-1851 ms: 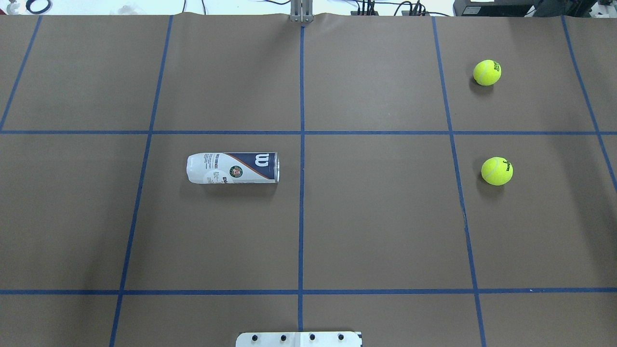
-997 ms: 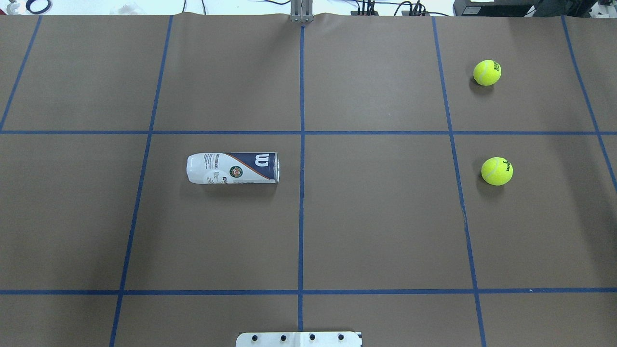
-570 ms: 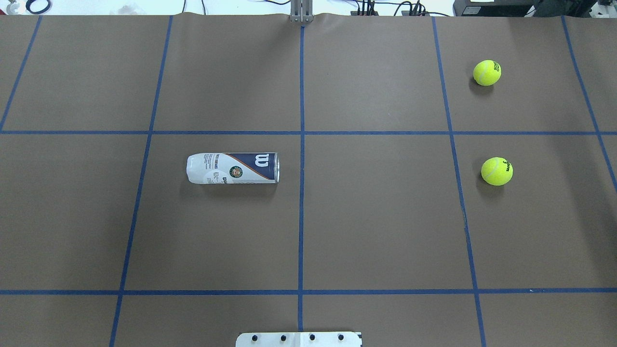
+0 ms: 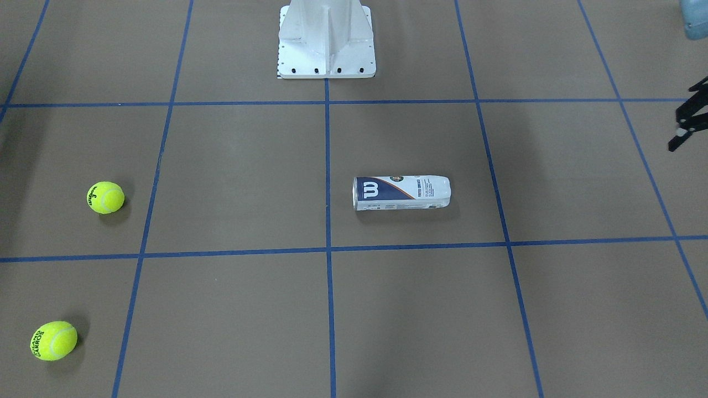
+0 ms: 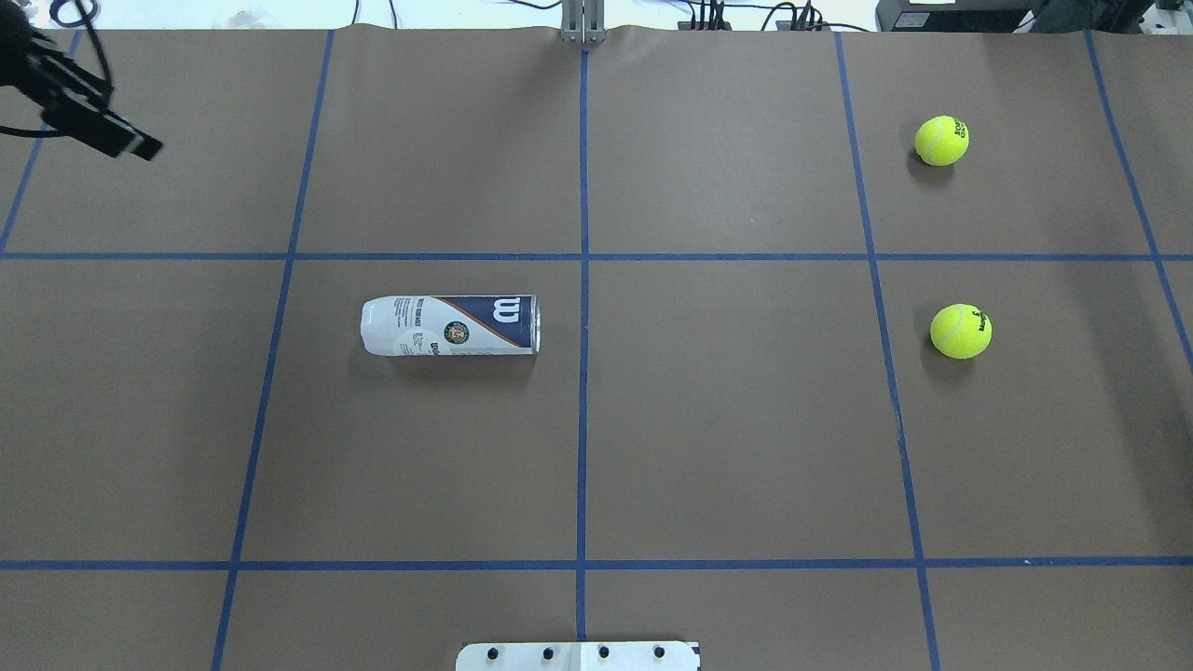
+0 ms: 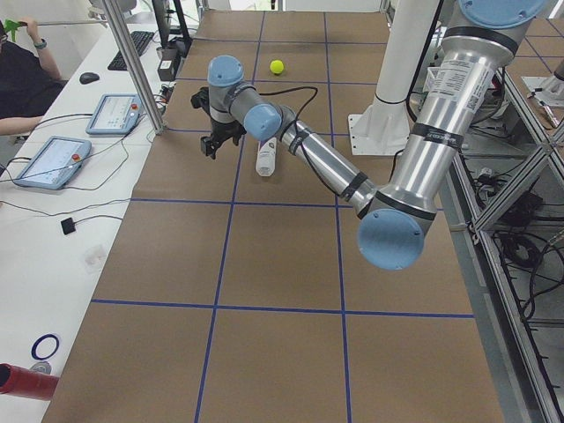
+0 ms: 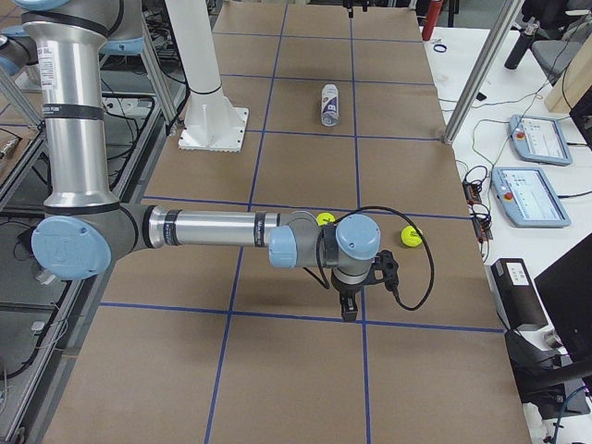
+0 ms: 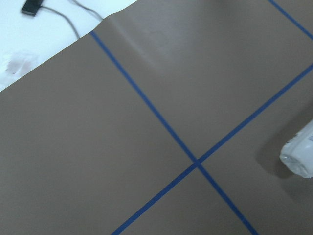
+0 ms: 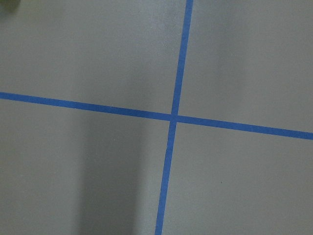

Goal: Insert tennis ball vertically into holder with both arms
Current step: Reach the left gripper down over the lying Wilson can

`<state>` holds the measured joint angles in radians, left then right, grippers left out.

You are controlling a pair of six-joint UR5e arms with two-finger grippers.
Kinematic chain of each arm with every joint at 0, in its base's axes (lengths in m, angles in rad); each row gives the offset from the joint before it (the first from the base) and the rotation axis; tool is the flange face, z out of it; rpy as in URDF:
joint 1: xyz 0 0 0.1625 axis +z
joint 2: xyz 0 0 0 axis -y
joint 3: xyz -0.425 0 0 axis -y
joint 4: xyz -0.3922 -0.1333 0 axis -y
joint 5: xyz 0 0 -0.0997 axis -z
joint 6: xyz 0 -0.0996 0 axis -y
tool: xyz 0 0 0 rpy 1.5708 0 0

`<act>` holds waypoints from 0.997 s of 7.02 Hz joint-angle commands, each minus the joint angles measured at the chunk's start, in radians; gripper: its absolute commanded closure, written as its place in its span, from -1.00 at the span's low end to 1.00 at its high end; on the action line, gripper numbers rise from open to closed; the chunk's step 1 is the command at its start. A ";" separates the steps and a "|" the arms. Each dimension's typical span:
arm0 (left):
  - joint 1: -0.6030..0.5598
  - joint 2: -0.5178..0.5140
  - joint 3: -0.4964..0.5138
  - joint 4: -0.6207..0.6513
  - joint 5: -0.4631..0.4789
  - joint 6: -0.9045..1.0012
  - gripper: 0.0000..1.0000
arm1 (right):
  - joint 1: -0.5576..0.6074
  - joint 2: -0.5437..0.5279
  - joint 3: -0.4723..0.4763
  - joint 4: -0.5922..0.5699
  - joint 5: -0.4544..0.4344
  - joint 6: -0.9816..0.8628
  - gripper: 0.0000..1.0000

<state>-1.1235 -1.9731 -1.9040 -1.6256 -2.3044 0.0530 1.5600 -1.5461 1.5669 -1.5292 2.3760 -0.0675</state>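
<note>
The holder (image 5: 447,324) lies on its side on the brown table, left of centre, with its open end toward the centre line. It also shows in the front view (image 4: 401,193), the left side view (image 6: 266,157), the right side view (image 7: 329,104) and at the left wrist view's right edge (image 8: 299,156). Two tennis balls (image 5: 941,140) (image 5: 961,331) sit at the right. My left gripper (image 5: 130,140) hangs over the far left corner (image 4: 683,130), apart from the holder; it is open. My right gripper (image 7: 349,310) hangs near the balls, empty; its state is unclear.
The white pedestal base (image 4: 326,44) stands at the robot's edge of the table. Blue tape lines grid the table. An operators' bench with tablets (image 6: 51,161) and a metal post (image 6: 132,62) runs along the far side, where a person (image 6: 22,75) sits.
My left gripper has come into the overhead view at the top left corner. The holder and both balls have not moved.
</note>
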 commanded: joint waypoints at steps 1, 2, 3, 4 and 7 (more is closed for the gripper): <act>0.289 -0.163 0.008 0.054 0.138 -0.002 -0.98 | 0.000 0.006 -0.004 -0.003 0.002 0.000 -0.99; 0.339 -0.235 0.041 0.109 0.178 0.013 -0.98 | 0.000 0.005 -0.001 -0.005 0.002 0.000 -0.99; 0.391 -0.252 0.081 0.112 0.215 0.106 -0.98 | 0.000 0.001 -0.001 -0.005 0.008 0.002 -0.99; 0.428 -0.257 0.086 0.110 0.288 0.186 -0.98 | 0.000 0.000 0.001 -0.003 0.011 0.002 -0.99; 0.540 -0.392 0.244 0.110 0.433 0.208 -0.97 | 0.000 0.000 -0.001 -0.005 0.017 0.002 -0.99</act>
<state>-0.6170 -2.3173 -1.7122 -1.5163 -1.9003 0.2554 1.5601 -1.5462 1.5669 -1.5338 2.3905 -0.0660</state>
